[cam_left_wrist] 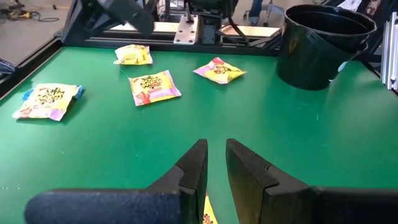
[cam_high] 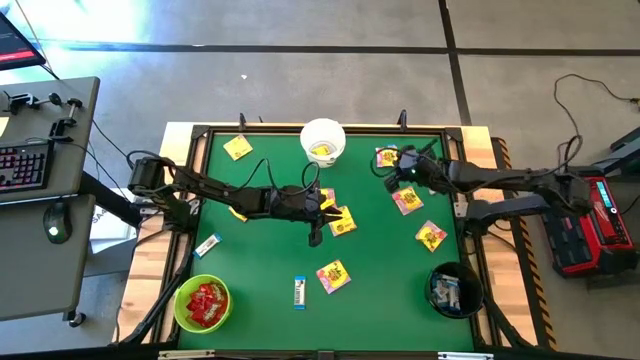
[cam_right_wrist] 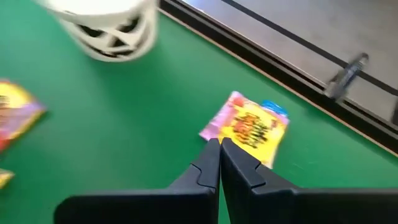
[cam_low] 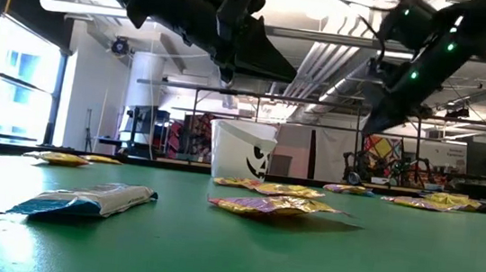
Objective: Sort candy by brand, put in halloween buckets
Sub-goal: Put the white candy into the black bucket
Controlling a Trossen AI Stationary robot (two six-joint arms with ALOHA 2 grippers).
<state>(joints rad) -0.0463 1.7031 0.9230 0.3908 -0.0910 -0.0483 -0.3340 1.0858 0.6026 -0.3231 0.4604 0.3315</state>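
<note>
My left gripper (cam_high: 320, 215) hangs raised over the mat's middle, part open and empty above a yellow packet (cam_left_wrist: 206, 214). Only a sliver of that packet shows, low in the slit between the fingers (cam_left_wrist: 193, 165). My right gripper (cam_high: 392, 170) is shut and empty, hovering just short of a yellow packet (cam_right_wrist: 249, 124) near the white bucket (cam_high: 304, 140). Other yellow packets (cam_high: 431, 236) lie scattered on the green mat. White-and-blue bars (cam_high: 299, 291) lie near the front. The green bucket (cam_high: 178, 305) holds red packets, and the black bucket (cam_high: 434, 290) holds bars.
A raised dark frame (cam_high: 200, 128) borders the mat, with wooden table margins outside it. A desk with a keyboard (cam_high: 25, 165) stands left of the table. A red-and-black box (cam_high: 585, 225) sits on the floor to the right.
</note>
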